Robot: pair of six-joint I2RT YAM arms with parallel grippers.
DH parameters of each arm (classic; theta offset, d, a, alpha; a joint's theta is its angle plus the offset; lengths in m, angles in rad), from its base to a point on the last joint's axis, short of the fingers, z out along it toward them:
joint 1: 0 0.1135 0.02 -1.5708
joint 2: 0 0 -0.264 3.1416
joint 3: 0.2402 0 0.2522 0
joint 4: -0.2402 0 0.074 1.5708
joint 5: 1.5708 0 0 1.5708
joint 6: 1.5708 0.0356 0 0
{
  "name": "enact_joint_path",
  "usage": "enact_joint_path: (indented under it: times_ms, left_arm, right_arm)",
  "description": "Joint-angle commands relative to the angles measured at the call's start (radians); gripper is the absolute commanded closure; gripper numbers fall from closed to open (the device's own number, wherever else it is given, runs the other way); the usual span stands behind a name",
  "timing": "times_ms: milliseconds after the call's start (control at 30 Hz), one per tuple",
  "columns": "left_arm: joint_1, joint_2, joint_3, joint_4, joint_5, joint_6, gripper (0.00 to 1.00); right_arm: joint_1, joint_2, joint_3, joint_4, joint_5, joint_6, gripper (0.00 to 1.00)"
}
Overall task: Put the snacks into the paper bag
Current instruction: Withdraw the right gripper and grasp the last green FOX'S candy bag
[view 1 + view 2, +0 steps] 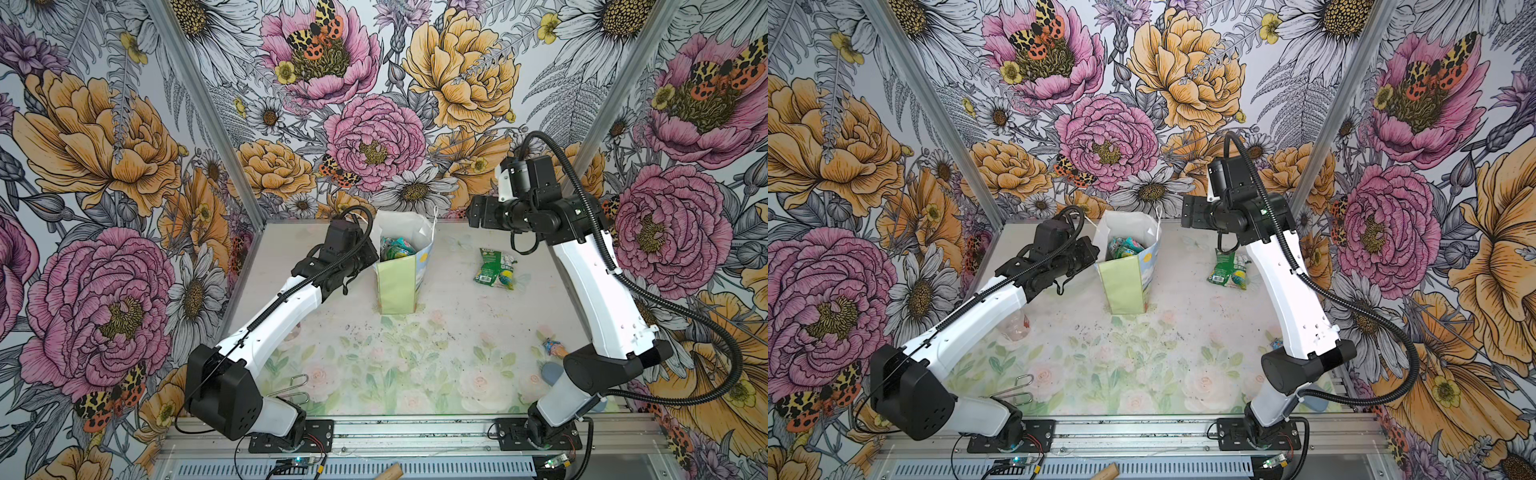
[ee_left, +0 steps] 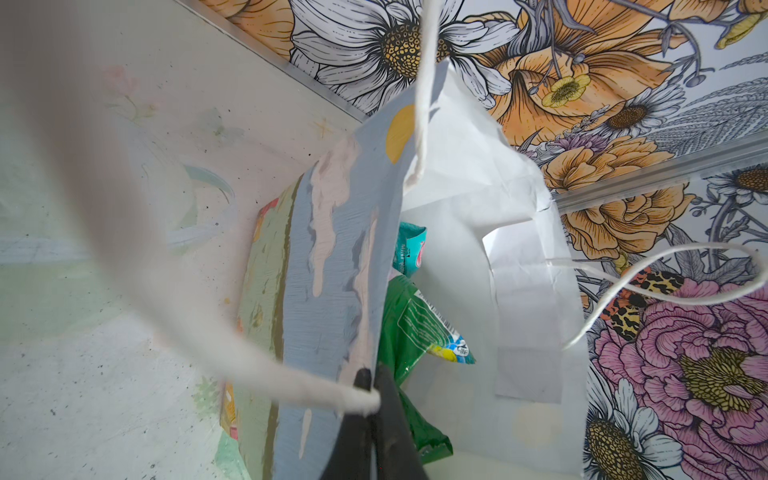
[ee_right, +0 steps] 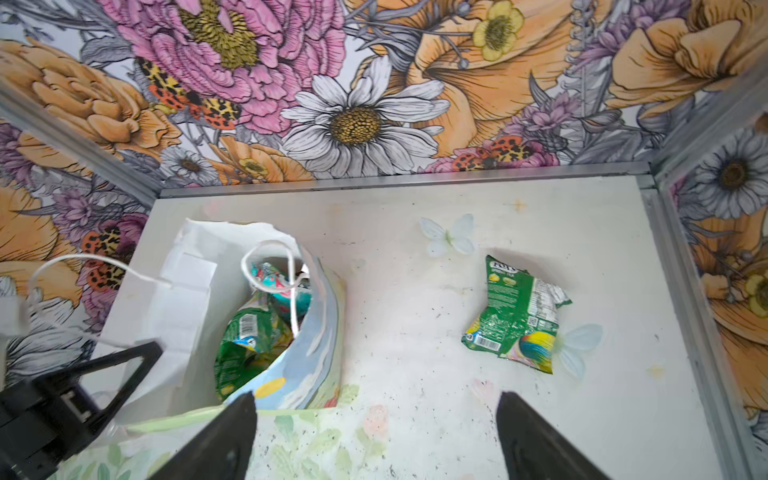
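White arm shells (image 1: 282, 316), black joints (image 1: 220, 390), ribbed black cables (image 1: 539, 133).

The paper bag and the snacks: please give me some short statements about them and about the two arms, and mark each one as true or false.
1. The paper bag lies flat on the table. False: it stands upright with its mouth open.
2. A loose green packet lies on the table, apart from the bag. True.
3. The bag is empty. False: a second green packet and a teal packet are inside it.
4. The left gripper has its jaws shut on the bag's edge. True.
5. The right gripper holds a packet. False: its jaws stand wide open with nothing between them.
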Motion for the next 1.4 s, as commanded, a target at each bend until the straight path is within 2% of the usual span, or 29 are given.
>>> enact_joint_path:
  times_ms: [0, 333, 500, 833, 1367]
  left_arm:
    - [0.0, -0.03, -0.007, -0.002, 0.008, 0.001, 1.0]
    - [0.0, -0.028, -0.008, -0.002, 0.004, -0.001, 1.0]
    - [0.002, -0.027, -0.007, -0.002, 0.002, -0.002, 1.0]
    - [0.002, -0.033, -0.013, -0.004, -0.004, -0.004, 1.0]
    - [0.002, -0.027, -0.015, -0.003, -0.004, -0.008, 1.0]
  right_arm:
    - [-0.07, -0.05, -0.108, 0.086, 0.012, 0.048, 0.06]
    - [-0.337, -0.066, -0.448, 0.226, -0.084, 0.166, 0.05]
    - [-0.415, -0.015, -0.568, 0.305, -0.16, 0.177, 0.0]
    - [-0.434, 0.163, -0.599, 0.371, -0.208, 0.113, 0.0]
    - [-0.433, 0.33, -0.591, 0.444, -0.263, 0.065, 0.0]
